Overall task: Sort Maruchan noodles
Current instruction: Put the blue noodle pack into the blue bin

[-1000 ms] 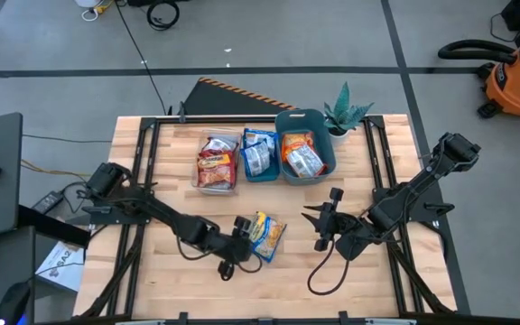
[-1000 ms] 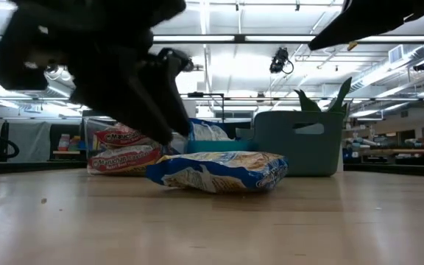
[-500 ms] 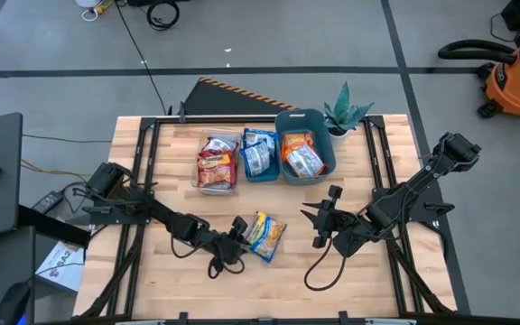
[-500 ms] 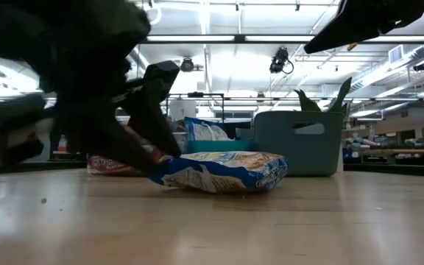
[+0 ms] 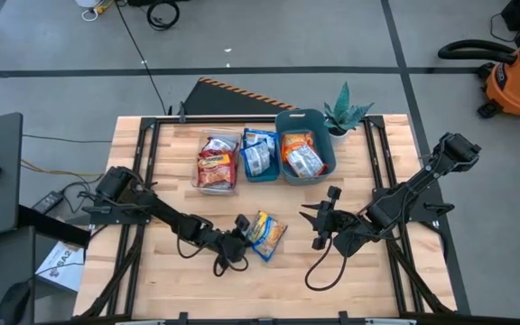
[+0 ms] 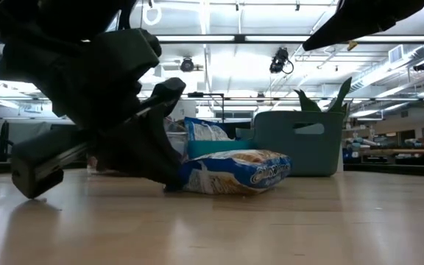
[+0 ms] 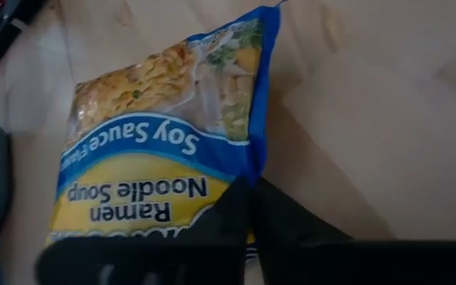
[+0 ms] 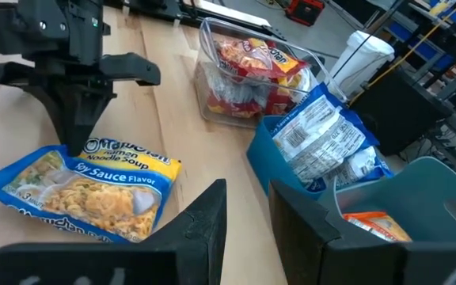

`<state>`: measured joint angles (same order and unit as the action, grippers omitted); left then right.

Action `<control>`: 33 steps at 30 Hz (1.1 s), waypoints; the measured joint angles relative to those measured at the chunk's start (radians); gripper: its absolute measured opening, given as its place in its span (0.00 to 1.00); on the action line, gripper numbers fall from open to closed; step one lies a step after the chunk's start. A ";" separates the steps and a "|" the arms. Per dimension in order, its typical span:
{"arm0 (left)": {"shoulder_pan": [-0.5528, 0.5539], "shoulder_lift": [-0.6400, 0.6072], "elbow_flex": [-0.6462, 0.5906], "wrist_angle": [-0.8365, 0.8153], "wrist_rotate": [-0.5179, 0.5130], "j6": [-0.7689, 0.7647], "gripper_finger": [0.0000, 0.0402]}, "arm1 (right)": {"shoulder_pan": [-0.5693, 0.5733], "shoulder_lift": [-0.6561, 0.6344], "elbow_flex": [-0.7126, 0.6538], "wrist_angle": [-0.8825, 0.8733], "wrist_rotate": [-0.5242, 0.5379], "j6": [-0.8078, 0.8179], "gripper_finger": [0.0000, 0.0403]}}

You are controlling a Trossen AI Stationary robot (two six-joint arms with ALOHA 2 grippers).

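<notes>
One Maruchan noodles packet (image 5: 267, 235), blue and yellow, lies flat on the wooden table near its middle. My left gripper (image 5: 246, 236) is shut on the packet's left end. My right gripper (image 5: 320, 224) stands open to the packet's right, with nothing between its fingers (image 8: 204, 222). More packets sit in three bins at the back: red ones in a clear bin (image 5: 217, 164), blue-white ones in a small blue bin (image 5: 260, 155), orange ones in a larger teal bin (image 5: 304, 157). My left gripper pinches the packet's end nearest it, by the blue edge beside the "Ramen Noodle Soup" print (image 7: 242, 170), between its two fingers (image 7: 220, 226). The fingers come in low, slanting down from the table's left. The packet lies on the table (image 6: 234, 174).
A small potted plant (image 5: 347, 112) stands at the back right beside the teal bin. A black cable loop (image 5: 326, 271) hangs from my right arm. Bare wood shows along the near edge.
My left gripper has come down to the table top at the packet's left end and shut on it from part open. The packet has stayed on the table, nudged slightly toward the right.
</notes>
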<state>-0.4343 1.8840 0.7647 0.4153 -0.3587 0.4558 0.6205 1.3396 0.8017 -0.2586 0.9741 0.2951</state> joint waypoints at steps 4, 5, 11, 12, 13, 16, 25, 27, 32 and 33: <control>0.001 -0.024 -0.005 -0.017 -0.028 0.000 0.02 | 0.000 0.000 0.000 -0.001 0.000 -0.006 0.25; 0.001 -0.037 -0.005 -0.019 -0.030 -0.006 0.02 | 0.000 0.000 0.000 -0.001 0.000 -0.007 0.25; 0.044 -0.146 -0.004 -0.017 -0.028 -0.047 0.01 | 0.000 0.000 0.000 -0.002 0.000 0.014 0.25; 0.057 -0.167 -0.004 -0.011 -0.033 -0.048 0.01 | 0.000 0.000 0.000 -0.002 0.000 0.018 0.25; 0.072 -0.186 -0.004 0.003 -0.042 -0.048 0.01 | 0.000 0.000 0.000 -0.001 0.000 0.022 0.25; 0.123 -0.236 -0.004 0.031 -0.071 -0.025 0.01 | 0.000 0.000 0.000 -0.002 0.000 0.023 0.25; 0.343 -0.289 -0.001 0.100 -0.034 0.000 0.00 | -0.008 0.000 0.000 -0.003 0.006 -0.008 0.25; 0.386 -0.288 0.014 0.099 -0.032 -0.004 0.00 | -0.011 0.000 0.000 -0.001 0.008 -0.009 0.25; 0.468 -0.288 0.108 0.061 -0.033 -0.018 0.00 | -0.013 0.000 0.000 0.000 0.004 -0.004 0.25; 0.482 -0.288 0.138 0.020 -0.032 -0.018 0.00 | -0.013 0.000 0.000 0.000 0.004 -0.004 0.25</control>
<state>0.0473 1.5959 0.9031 0.4349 -0.3911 0.4377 0.6075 1.3396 0.8017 -0.2588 0.9783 0.2911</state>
